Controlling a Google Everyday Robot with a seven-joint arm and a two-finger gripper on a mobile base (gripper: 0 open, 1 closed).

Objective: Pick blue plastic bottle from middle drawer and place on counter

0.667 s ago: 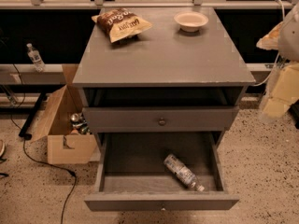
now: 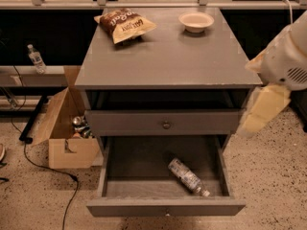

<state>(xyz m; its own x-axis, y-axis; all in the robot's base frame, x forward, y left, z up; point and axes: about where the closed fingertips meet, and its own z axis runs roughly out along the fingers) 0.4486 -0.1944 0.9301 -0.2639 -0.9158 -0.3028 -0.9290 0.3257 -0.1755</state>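
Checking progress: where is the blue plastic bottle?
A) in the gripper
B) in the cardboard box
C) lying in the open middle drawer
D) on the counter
C: the blue plastic bottle lies on its side in the middle drawer; the gripper hangs beside the right edge of the counter.

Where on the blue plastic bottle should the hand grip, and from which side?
Grip the blue plastic bottle across its labelled middle, coming from above: it lies flat and diagonal on the middle drawer floor, cap toward front-right. The hand hangs right of the counter.
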